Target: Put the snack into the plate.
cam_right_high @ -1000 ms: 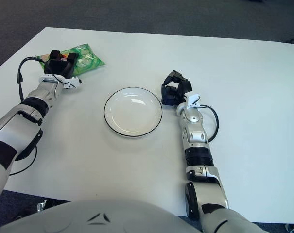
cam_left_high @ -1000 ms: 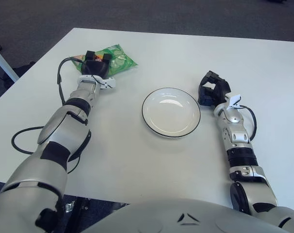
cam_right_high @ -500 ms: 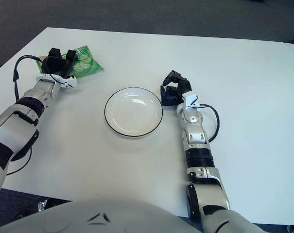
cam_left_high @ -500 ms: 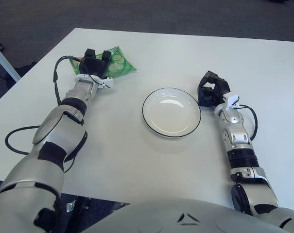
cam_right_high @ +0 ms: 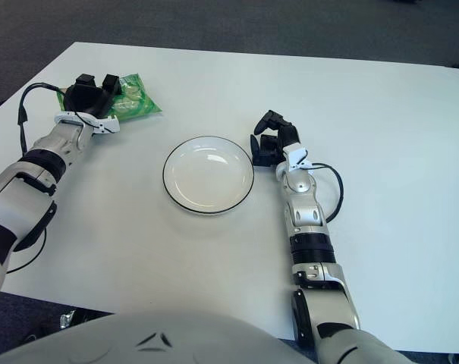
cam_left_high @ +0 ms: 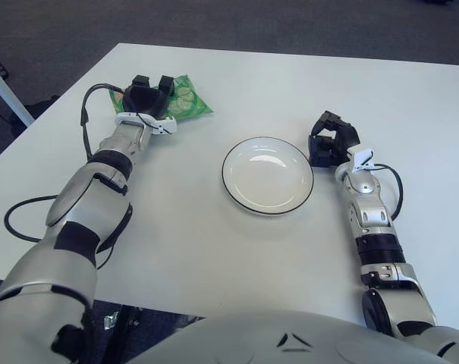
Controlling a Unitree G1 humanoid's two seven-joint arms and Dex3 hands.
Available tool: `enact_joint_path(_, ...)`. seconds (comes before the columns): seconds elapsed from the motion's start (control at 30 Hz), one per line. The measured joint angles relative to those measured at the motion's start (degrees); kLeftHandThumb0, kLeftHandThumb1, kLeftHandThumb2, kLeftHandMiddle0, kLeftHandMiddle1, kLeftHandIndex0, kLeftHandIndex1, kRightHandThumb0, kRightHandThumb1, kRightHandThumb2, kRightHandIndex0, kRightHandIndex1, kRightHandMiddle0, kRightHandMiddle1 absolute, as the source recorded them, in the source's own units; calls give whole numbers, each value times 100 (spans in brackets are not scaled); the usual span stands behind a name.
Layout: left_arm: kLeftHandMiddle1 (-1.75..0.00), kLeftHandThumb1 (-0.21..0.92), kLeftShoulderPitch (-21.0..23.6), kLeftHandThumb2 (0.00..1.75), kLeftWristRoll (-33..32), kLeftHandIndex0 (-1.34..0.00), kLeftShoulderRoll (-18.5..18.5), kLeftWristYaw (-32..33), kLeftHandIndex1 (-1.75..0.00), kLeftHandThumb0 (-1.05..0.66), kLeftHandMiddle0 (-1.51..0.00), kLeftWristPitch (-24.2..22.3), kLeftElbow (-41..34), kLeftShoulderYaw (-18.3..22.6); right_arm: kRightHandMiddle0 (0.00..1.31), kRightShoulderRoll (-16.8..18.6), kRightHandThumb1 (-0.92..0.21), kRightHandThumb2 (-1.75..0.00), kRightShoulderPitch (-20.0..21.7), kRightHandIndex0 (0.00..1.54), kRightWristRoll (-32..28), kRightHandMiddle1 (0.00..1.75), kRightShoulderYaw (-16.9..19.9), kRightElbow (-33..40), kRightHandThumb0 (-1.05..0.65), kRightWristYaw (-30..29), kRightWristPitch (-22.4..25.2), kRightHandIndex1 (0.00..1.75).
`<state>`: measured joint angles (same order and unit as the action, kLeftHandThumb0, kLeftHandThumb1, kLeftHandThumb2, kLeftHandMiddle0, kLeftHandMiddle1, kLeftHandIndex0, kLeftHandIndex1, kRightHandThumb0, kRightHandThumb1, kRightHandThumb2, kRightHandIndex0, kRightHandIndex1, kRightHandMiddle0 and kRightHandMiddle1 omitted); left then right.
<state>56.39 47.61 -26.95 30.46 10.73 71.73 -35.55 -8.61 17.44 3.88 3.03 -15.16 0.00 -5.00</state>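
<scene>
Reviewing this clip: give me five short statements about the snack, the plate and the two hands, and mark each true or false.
1. The snack bag lies in the plate. False: it lies on the table, to the plate's left and farther from the robot.
2. The plate holds nothing. True.
3. The left hand is at the snack bag's left end. True, though whether it grips the bag cannot be told.
4. The right hand holds the snack bag. False: it shows just right of the plate, fingers curled on nothing.
5. The plate is black with a white rim. False: it is white with a dark rim.
</scene>
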Motion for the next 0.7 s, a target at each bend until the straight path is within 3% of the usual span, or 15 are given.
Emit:
enact_joint_path(0.4,-166,1,-20,164,81,-61,-413,-5,-175,0,-87,306,-595,44,68,-144,-24,-141,6,132,133,175,-99,-105,-52,-1,-157,175)
enact_joint_path(0.7,-169,-1,-15,167,-38,-62,-569,-88,-175,0,-88,554,-1129,330,68,-190,-24,-141,63,131,146,175,-122,-215,-51,-5,-229,175)
